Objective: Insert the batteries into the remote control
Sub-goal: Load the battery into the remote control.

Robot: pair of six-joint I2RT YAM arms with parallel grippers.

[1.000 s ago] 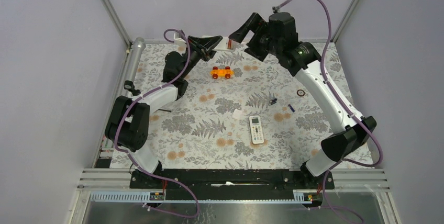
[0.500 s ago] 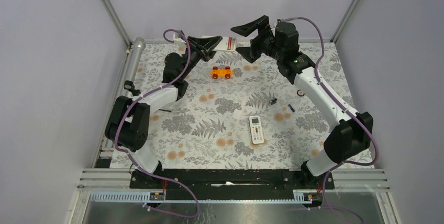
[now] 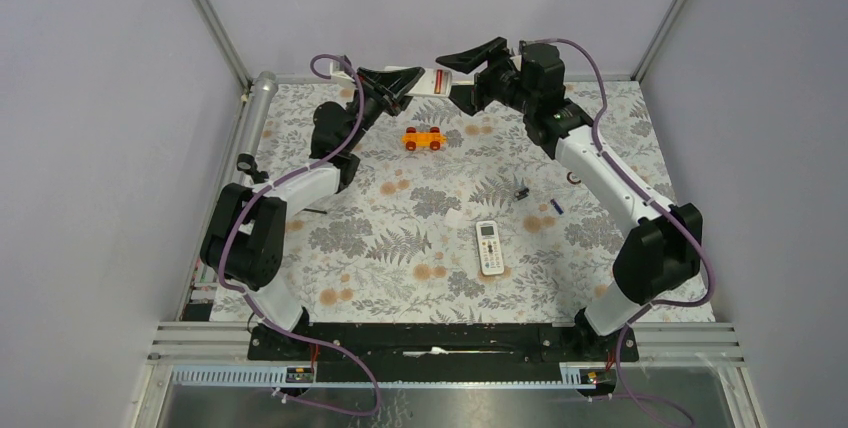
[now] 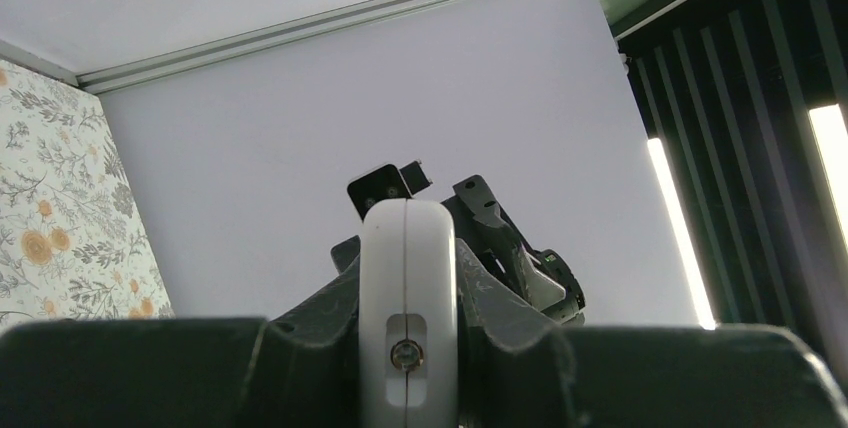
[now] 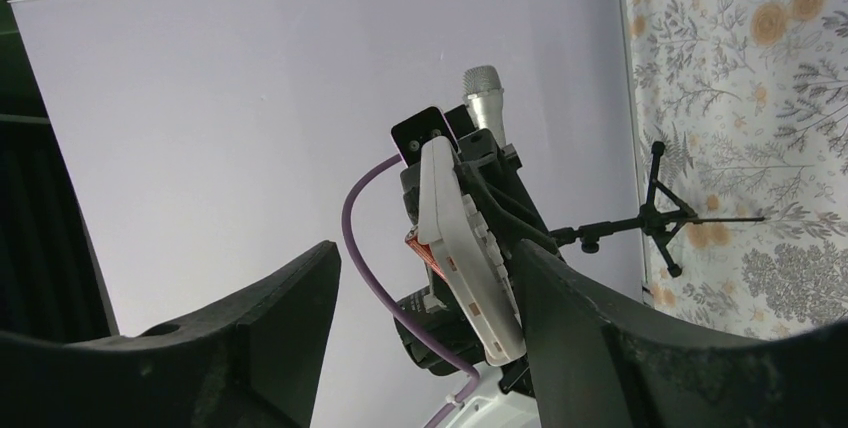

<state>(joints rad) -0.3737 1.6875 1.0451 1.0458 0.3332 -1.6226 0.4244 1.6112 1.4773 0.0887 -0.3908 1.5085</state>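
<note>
Since the earlier frame the right arm has swung in toward the upper middle of the overhead view. The right fingers [image 3: 478, 51], which stood wide and clear of the handset, now straddle its free end and are a little narrower than before. They are parted, not gripping. In the right wrist view a broad gap shows on the left-of-frame side of the remote control [image 5: 462, 248]. The other finger sits just beside it, and I cannot tell whether it touches.

The left fingers [image 4: 318, 320] are clenched on the remote control and hold it on edge, raised off the worktop [image 3: 400, 238]. Its white seam runs straight up the middle of the left wrist view.

Seen from overhead, the remote's long axis runs left to right across the upper middle of the frame, from the left fingers toward the right ones. The right arm is therefore the nearer one to the free end, and my judgement is that the coming move turns on closing across the thin body there.

One battery [image 3: 557, 205] lies on the worktop right of centre, well apart from the remote. A small dark piece [image 3: 521, 192] near it is too small to identify.

A white label with red on it [image 3: 437, 80] shows on the remote, but nothing on it can be read.
</note>
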